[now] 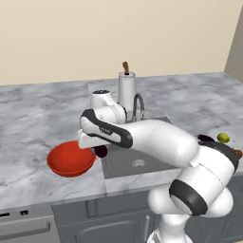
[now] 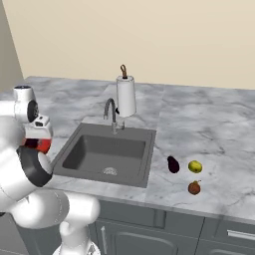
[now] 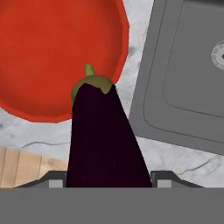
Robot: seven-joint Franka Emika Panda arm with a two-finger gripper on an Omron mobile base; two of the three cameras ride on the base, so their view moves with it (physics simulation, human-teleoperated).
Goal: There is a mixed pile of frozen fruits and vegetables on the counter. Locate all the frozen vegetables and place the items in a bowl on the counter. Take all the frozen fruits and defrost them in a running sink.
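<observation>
Gripper is clamped across the fat end of one eggplant, jaws wide apart, stalk end pointing away from the hand. It hangs over the counter just at the bowl's rim on the sink side, stalk tip already over red.

Handling, my guess: frozen, so stiff and probably slick-skinned. It tapers, so a grip near the thick middle is safer than near the tip. Light for its size. Should drop cleanly, though it may skid or bounce on the glossy bowl.

Second eggplant lies on the counter right of the sink, just beside its right edge. Lime sits next to it, brown pear nearer the front edge.

Around: faucet and paper towel roll behind the sink, well clear of the bowl. Nothing blocks the path into the bowl; only the sink edge is close.
</observation>
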